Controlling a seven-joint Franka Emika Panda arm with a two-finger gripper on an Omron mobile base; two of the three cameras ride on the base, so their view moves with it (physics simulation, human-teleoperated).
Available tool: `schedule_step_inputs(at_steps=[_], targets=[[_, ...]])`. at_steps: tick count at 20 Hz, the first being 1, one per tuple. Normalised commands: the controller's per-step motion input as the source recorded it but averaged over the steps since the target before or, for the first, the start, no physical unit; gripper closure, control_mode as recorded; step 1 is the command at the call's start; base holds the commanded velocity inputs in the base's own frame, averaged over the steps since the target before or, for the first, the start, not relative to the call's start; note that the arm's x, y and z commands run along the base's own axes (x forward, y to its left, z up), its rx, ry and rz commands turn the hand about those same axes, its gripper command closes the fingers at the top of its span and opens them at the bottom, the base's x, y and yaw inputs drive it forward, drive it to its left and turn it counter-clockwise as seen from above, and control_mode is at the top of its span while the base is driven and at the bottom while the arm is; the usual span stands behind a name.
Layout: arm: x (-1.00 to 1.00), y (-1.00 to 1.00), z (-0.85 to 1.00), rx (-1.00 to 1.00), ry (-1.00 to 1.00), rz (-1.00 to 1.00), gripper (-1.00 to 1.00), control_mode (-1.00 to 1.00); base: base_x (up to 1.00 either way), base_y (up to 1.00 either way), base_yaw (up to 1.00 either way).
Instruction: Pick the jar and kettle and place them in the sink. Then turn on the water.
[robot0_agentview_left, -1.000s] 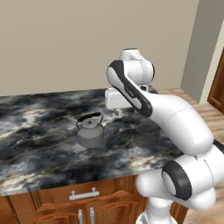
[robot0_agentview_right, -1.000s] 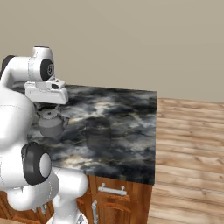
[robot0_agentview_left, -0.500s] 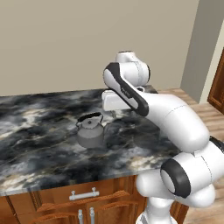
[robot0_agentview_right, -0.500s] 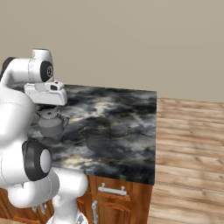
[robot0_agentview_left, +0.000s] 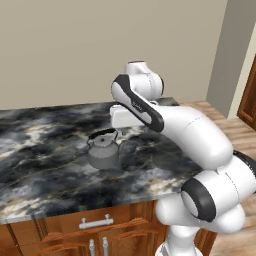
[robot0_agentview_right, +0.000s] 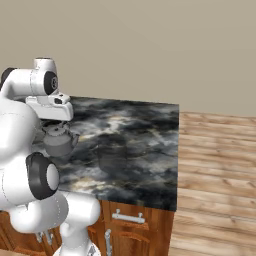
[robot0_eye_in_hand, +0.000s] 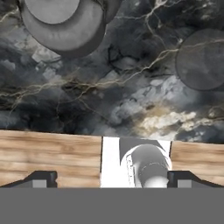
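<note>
The grey metal kettle (robot0_agentview_left: 103, 151) (robot0_agentview_right: 58, 140) stands upright on the dark marble counter (robot0_agentview_left: 45, 170), its black handle arched over the lid. My gripper (robot0_agentview_left: 121, 128) (robot0_agentview_right: 53, 122) hangs a little above the counter, just right of the kettle and clear of it. In the hand view the kettle (robot0_eye_in_hand: 61, 22) lies at the top left and my gripper (robot0_eye_in_hand: 113, 179) is open with nothing between its fingertips (robot0_eye_in_hand: 41, 178). A faint, see-through round shape on the counter looks like the jar (robot0_eye_in_hand: 201, 59) (robot0_agentview_right: 112, 158). The sink and the water are out of view.
The counter (robot0_agentview_right: 145, 150) ends at a straight right edge, with wooden floor (robot0_agentview_right: 215, 165) beyond. Wood cabinet fronts with metal handles (robot0_agentview_left: 95, 222) run under its near edge. A plain beige wall (robot0_agentview_left: 60, 50) stands behind.
The hand has crept slightly towards the kettle. The jaws have stayed open and the kettle has not moved.
</note>
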Motion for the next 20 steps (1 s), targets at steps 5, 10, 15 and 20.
schedule_step_inputs(at_steps=[5, 10, 15, 20], targets=[[0.25, 0.18, -0.09, 0.0, 0.0, -0.06, -1.0, -1.0, 0.0, 0.0, 0.0], [0.27, 0.05, -0.08, 0.0, 0.0, -0.04, -1.0, -1.0, 0.0, 0.0, 0.0], [0.23, 0.0, -0.06, 0.0, 0.0, 0.0, -1.0, -1.0, 0.0, 0.0, 0.0], [0.22, 0.01, -0.01, 0.0, 0.0, 0.0, -1.0, -1.0, 0.0, 0.0, 0.0]])
